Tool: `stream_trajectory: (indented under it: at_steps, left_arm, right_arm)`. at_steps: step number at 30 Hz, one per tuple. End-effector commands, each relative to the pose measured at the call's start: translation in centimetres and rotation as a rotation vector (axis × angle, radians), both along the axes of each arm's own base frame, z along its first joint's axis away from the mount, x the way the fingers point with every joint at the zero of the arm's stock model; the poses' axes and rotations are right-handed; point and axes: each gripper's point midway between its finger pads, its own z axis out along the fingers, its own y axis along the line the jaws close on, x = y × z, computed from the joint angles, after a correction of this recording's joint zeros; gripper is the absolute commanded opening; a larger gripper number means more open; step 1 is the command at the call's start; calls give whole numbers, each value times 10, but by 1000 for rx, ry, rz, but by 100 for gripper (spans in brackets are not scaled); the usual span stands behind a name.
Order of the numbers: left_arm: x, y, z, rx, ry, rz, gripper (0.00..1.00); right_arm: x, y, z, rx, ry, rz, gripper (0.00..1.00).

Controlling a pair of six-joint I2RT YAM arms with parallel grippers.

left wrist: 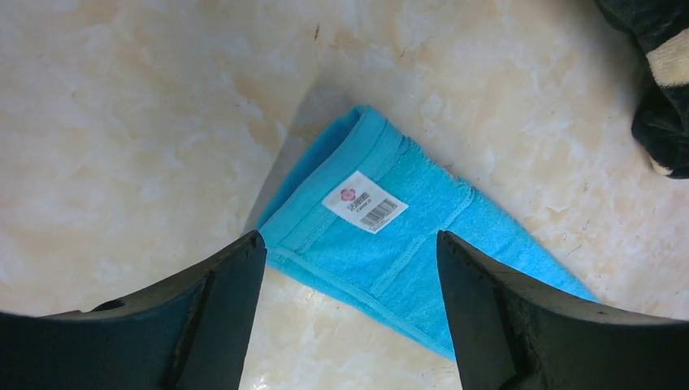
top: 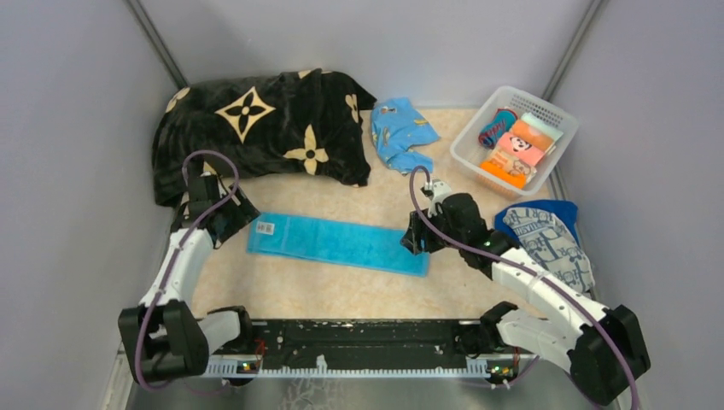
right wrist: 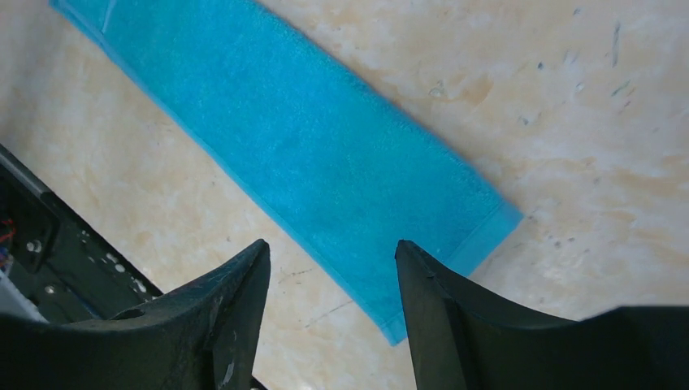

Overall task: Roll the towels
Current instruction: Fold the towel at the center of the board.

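Plainly flat on the table [top: 299, 290], folded into a long strip: turquoise towel [top: 337, 243]. Above its labelled end, left gripper [left wrist: 349, 240], jaws wide apart, clasping nothing; above its opposite end, right gripper [right wrist: 331, 245], only part open and empty (white printed towel [top: 546, 243] well off beyond that end, atop the royal-blue towel [top: 559, 207])

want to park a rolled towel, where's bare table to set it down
Bare strip between the turquoise towel and the base rail; another patch between that towel, the black blanket and the basket. Crowded: far edge and right side, with the printed towel.
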Motion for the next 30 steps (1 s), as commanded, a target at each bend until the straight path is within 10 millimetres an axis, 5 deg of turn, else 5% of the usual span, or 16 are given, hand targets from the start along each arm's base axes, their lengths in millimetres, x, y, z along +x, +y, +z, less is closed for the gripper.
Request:
stream_trajectory:
  at_steps: [1,8,16,30]
  left_arm:
    - [23,-3,4,32,11,-136,83]
    - [49,6,-13,68,92,-204,85]
    - [56,2,-35,24,162,-292,86]
    - [24,-13,-52,-78,259,-332,80]
  right_arm:
    - [6,25,-6,256,104,-141,58]
    - [37,6,-31,244,102,-305,59]
    - [42,2,-39,243,93,-308,59]
    - [41,6,-50,218,98,-241,59]
